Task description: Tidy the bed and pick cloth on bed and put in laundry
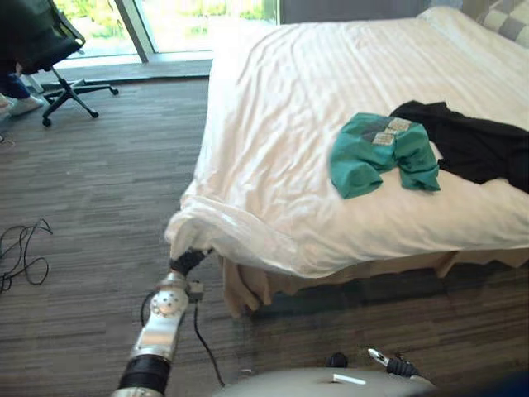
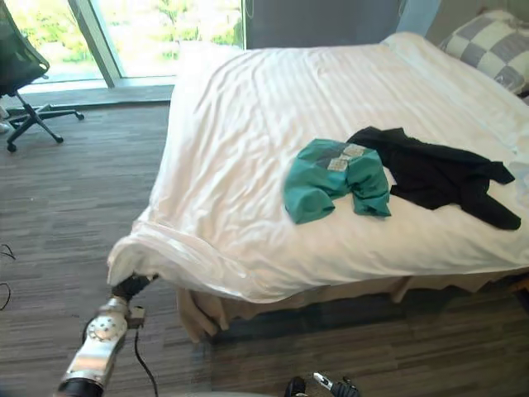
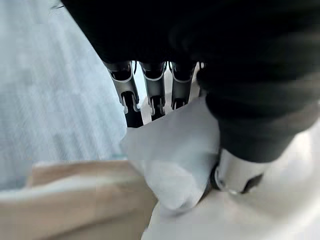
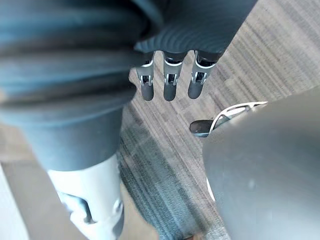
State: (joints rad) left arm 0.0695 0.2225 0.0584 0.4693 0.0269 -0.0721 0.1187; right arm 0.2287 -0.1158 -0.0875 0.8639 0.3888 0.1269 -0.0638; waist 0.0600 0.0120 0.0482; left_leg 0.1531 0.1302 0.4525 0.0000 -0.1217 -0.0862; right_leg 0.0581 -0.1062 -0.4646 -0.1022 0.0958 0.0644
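A teal garment [image 1: 382, 153] lies crumpled on the white duvet [image 1: 289, 107] near the bed's foot, its far edge touching a black garment [image 1: 473, 145] spread to its right. My left hand [image 1: 188, 261] is at the duvet's near left corner, which hangs over the bed's edge. In the left wrist view its fingers [image 3: 155, 95] and thumb pinch a fold of the white duvet [image 3: 172, 160]. My right hand [image 4: 170, 82] hangs low beside me over the floor, fingers straight and holding nothing.
A checked pillow [image 2: 489, 43] lies at the head of the bed. A black office chair [image 1: 48, 51] stands on the wood-pattern floor [image 1: 99, 190] by the window at far left, with a person's shoe [image 1: 23, 105] beside it. A beige bed skirt [image 1: 248, 285] shows under the duvet.
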